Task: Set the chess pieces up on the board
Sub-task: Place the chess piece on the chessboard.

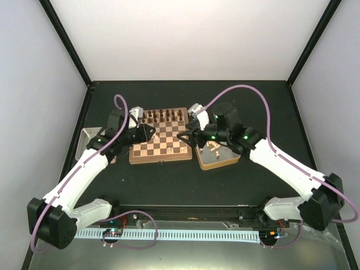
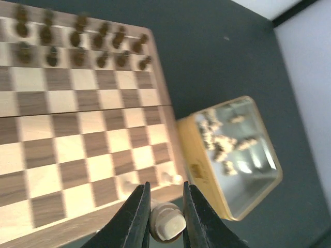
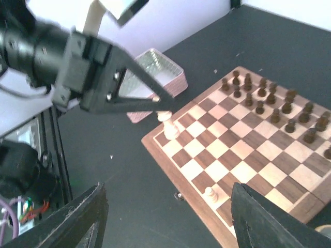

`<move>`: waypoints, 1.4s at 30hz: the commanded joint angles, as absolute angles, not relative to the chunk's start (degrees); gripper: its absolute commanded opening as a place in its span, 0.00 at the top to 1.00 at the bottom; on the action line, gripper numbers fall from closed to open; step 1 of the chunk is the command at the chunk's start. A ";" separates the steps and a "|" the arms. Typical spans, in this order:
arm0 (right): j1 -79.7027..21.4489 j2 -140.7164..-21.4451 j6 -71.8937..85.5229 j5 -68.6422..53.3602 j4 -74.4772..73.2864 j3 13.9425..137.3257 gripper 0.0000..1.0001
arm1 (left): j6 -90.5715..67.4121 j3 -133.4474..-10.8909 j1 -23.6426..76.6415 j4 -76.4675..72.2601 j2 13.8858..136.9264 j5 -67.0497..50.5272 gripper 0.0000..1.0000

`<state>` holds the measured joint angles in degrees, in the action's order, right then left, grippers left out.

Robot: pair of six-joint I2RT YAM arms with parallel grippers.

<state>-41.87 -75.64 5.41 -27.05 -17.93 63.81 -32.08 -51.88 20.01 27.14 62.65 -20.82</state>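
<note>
The board (image 1: 163,138) lies mid-table, with dark chessmen along its far rows. My left gripper (image 2: 165,206) is shut on a pale chess piece (image 2: 166,223). In the right wrist view this piece (image 3: 168,125) stands upright over a corner square at the board's left end (image 3: 243,165), pinched at its top. My right gripper (image 3: 168,206) is open with nothing between its fingers. It hovers over the board's right edge. Two pale pieces stand on the near row. More pale chess pieces (image 2: 222,144) lie in the gold-rimmed tin (image 2: 207,199).
The gold-rimmed tin (image 1: 216,157) sits against the board's right side, under my right arm. A second patterned tin (image 3: 155,77) lies left of the board, behind my left gripper (image 1: 147,133). Black posts and pale walls enclose the dark table.
</note>
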 commanded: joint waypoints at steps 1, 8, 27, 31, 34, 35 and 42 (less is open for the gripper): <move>-41.85 -70.86 13.74 -17.35 -13.66 61.16 0.33 | -30.75 -46.99 22.12 25.73 61.19 -3.28 0.98; -41.91 -67.84 19.16 -10.07 -12.75 57.31 0.34 | -31.23 -41.48 28.18 18.52 66.24 5.62 0.99; -41.87 -68.52 19.61 -8.76 -13.73 57.49 0.33 | -31.31 -33.06 33.22 7.47 70.14 10.71 0.58; -41.85 -68.08 20.01 -8.88 -13.98 57.66 0.33 | -32.15 -37.53 32.86 15.33 67.15 10.72 0.31; -41.91 -67.70 20.42 -8.79 -13.94 57.40 0.33 | -32.61 -41.78 32.17 21.74 65.47 10.85 0.23; -41.89 -67.54 20.52 -8.67 -14.00 57.35 0.33 | -32.61 -42.81 31.94 23.37 65.14 11.00 0.22; -41.88 -66.07 23.19 -3.31 -15.41 56.98 0.33 | -32.85 -48.37 28.81 35.07 65.78 6.25 0.21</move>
